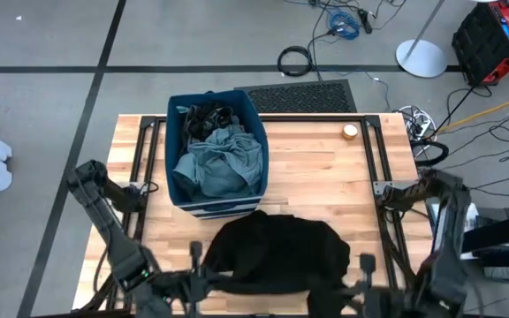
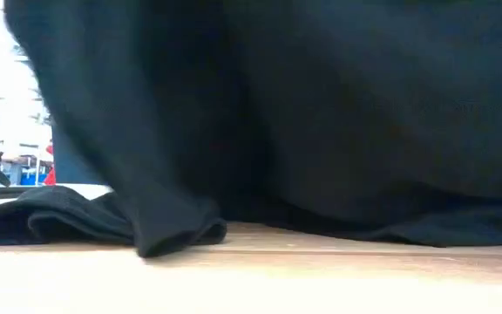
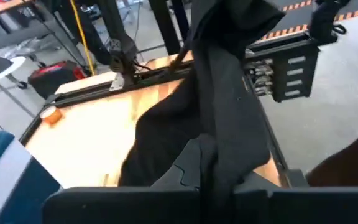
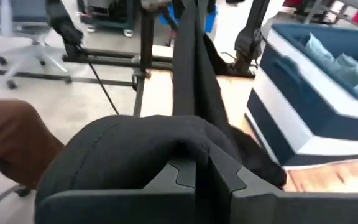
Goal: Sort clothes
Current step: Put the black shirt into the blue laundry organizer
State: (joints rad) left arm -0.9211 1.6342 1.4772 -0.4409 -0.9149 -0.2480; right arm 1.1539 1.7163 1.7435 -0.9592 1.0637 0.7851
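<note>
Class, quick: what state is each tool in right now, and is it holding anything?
Left tool: closed on the black garment.
Right tool: closed on the same black garment.

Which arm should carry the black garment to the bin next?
Left, probably. Both grippers, left and right, are shut on the black garment at the table's near edge, but the navy bin with the grey-green clothes sits nearer the left side.

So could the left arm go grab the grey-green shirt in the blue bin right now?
Probably not yet. The left gripper is shut on the black garment, as is the right gripper. The grey-green shirt lies uncovered on top in the bin, so the way looks free once it lets go.
</note>
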